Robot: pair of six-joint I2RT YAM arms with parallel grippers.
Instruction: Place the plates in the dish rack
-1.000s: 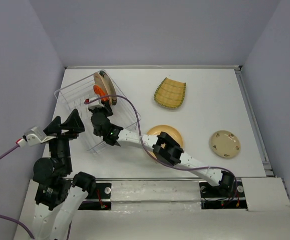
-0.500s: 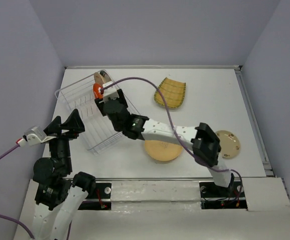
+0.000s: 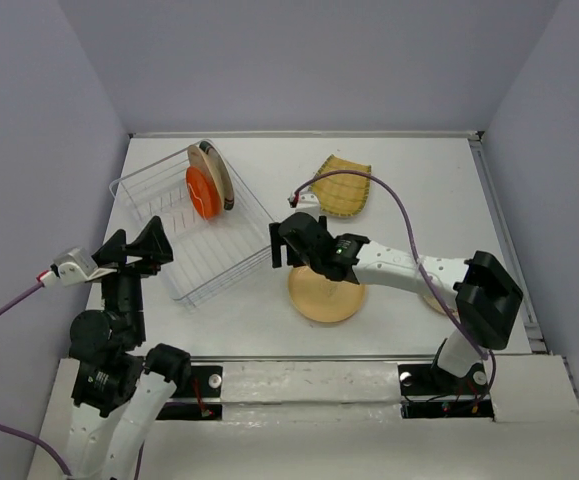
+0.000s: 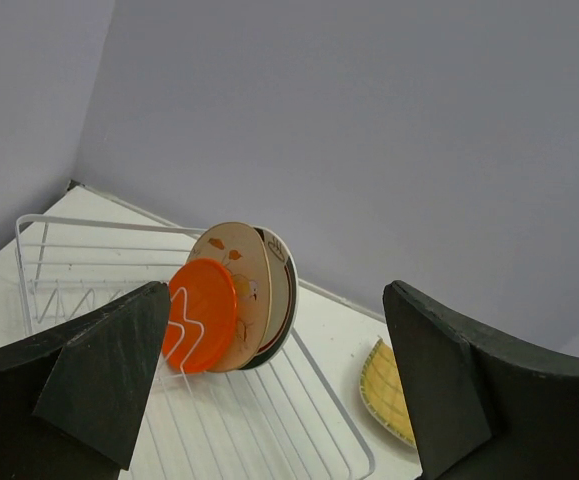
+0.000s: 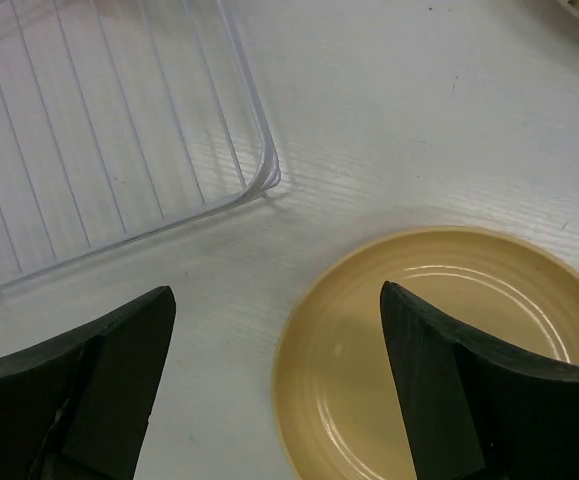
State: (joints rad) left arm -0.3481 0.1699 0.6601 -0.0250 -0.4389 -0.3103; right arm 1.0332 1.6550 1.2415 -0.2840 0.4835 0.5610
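My right tool (image 5: 277, 300) hangs with its fingers spread wide and nothing between them, just above the white tabletop (image 3: 419, 200). It is over the gap between the near corner of the white wire dish rack (image 5: 119, 130) and the round tan plate (image 5: 439, 350) lying flat beside it. I judge that plate to be my next pick. It sits closest to the rack, and with my fingers apart like this I can come down over its rim.

Three plates stand on edge at the rack's far end: a round orange-red plate (image 4: 201, 315) in front, a round cream plate with brown markings (image 4: 239, 290) behind it, and a white plate with a dark-green rim (image 4: 284, 290) at the back. They lean on each other and on the wires, so the rest of the rack floor is free for more.

My left tool (image 4: 274, 300) is also spread and empty, raised at the rack's near side and looking in. It seems placed to stay out of the loading path.

The squarish yellow woven-look plate (image 3: 341, 190) lies flat on the tabletop beyond my right tool, well apart from the rack.

What may hinder me is that the tan plate lies flush on the tabletop, so getting a finger under its rim could be awkward. The rack's corner is also close on my left.
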